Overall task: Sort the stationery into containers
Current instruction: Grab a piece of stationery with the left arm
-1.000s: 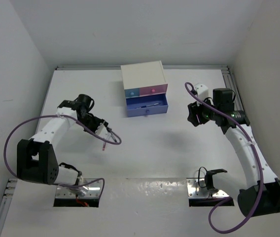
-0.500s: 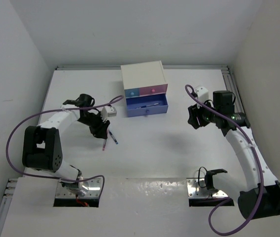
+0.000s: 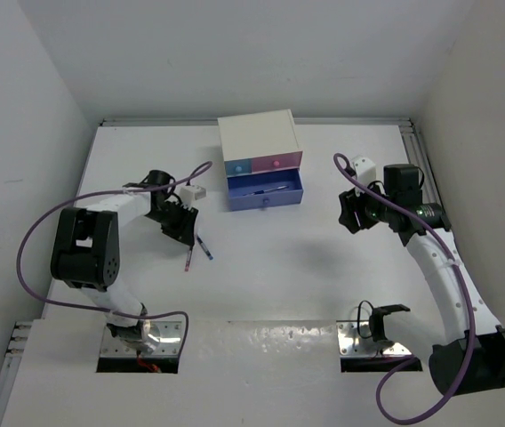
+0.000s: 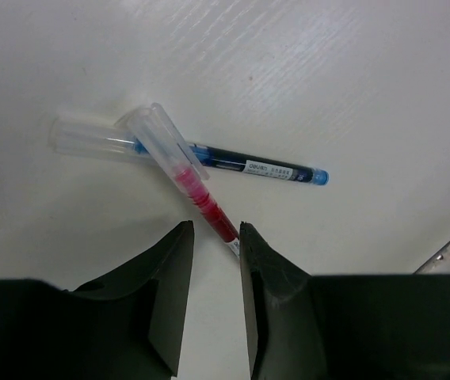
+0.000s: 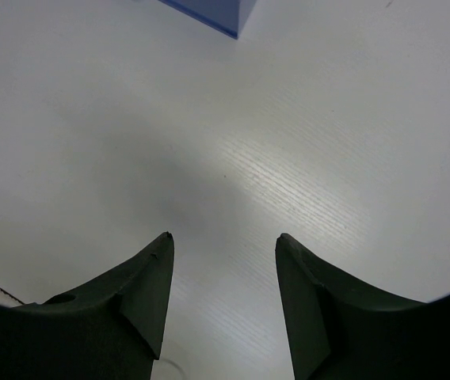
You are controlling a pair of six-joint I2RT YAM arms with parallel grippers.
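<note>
My left fingers (image 4: 169, 301) stand slightly apart astride the red pen (image 4: 201, 198). My right fingers (image 5: 142, 293) are wide apart above the tabletop (image 5: 288, 119).

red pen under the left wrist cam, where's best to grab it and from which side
Grip the red pen on its bare barrel below the clear cap, coming straight down with the left gripper across its width. It lies flat, and its cap end crosses the blue pen, so only the lower barrel is free.
</note>
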